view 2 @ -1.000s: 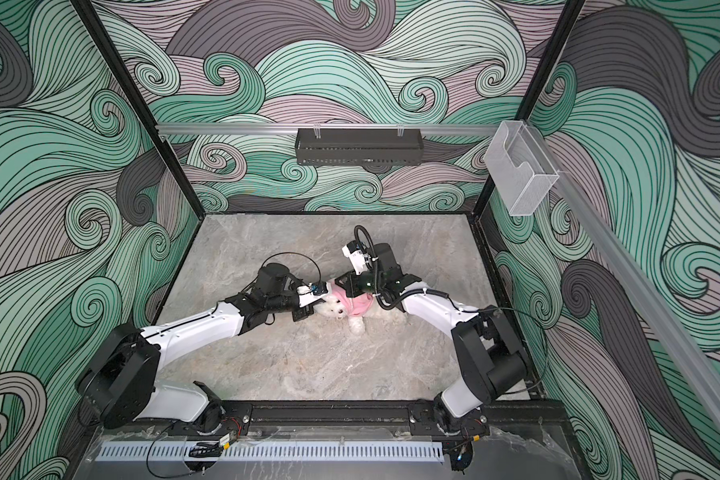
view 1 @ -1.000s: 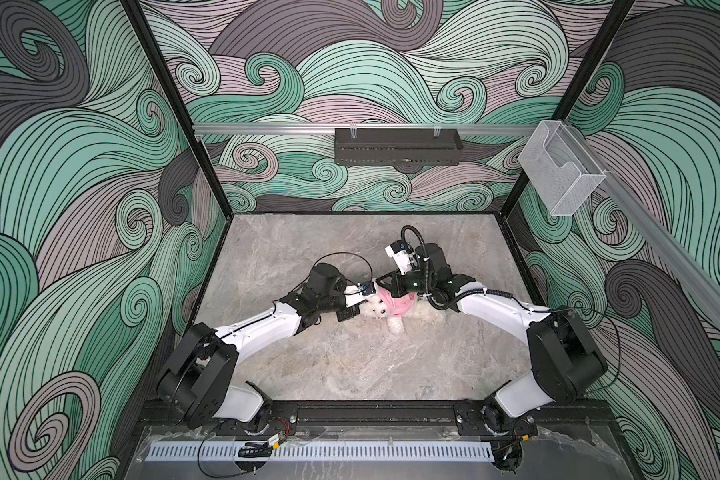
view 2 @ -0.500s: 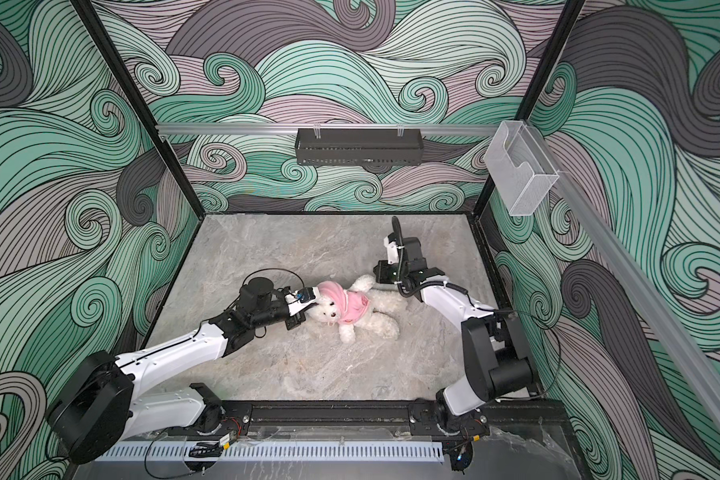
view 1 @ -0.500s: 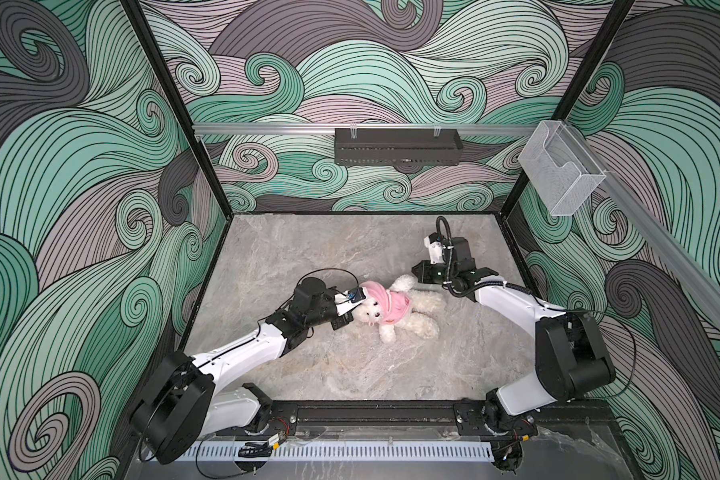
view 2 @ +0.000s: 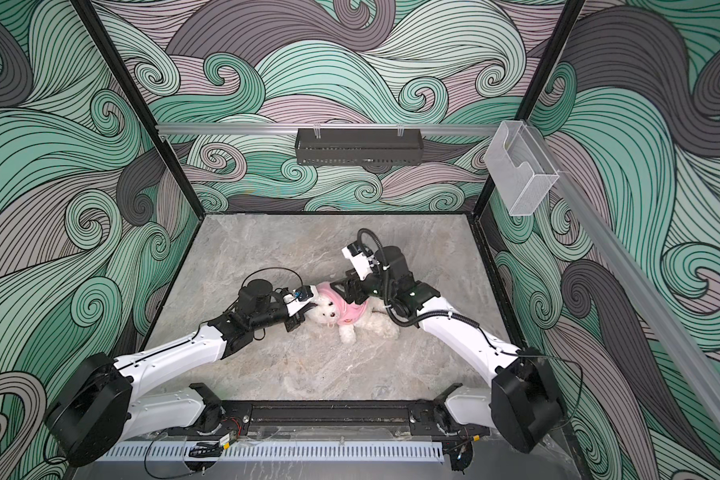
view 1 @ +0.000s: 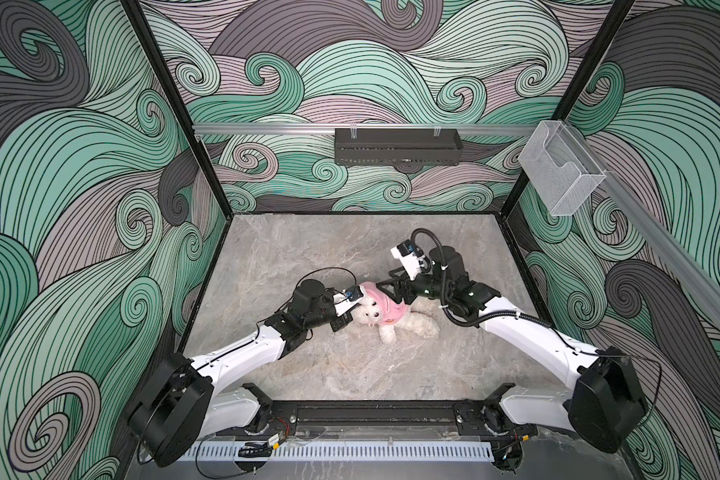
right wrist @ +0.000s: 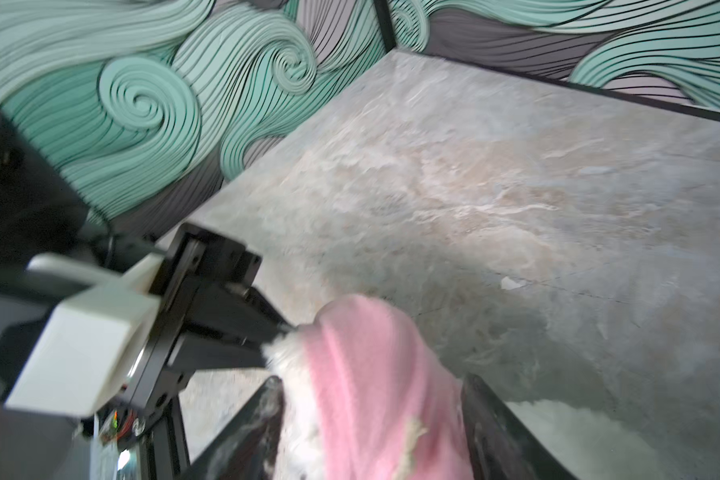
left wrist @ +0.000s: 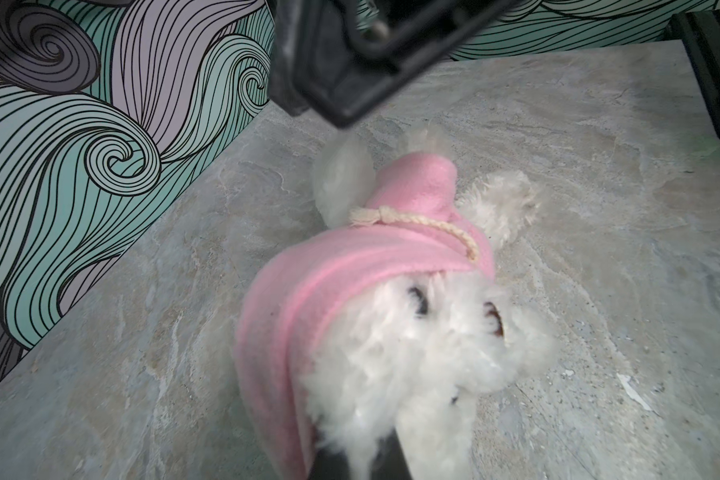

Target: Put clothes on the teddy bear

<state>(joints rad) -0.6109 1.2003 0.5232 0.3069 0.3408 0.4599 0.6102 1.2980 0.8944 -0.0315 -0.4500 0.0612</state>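
Fluffy white plush teddy bear [view 1: 373, 316] looks soft and light, best taken at the torso. Left gripper [right wrist: 277, 340] is clenched on its fur, right gripper [right wrist: 371, 380] released.

Left arm reaches low toward centre, forearm near level. Left gripper [right wrist: 284, 330] is pinched tight on the teddy bear [view 1: 371, 316], at the head fur. Right arm is elbow-bent with the wrist pitched down. Right gripper [right wrist: 371, 415] has its jaws spread, straddling the torso; contact unclear through blur.

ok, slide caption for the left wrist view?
Left gripper pinching the teddy bear by its fur, pink shirt bunched over its head.
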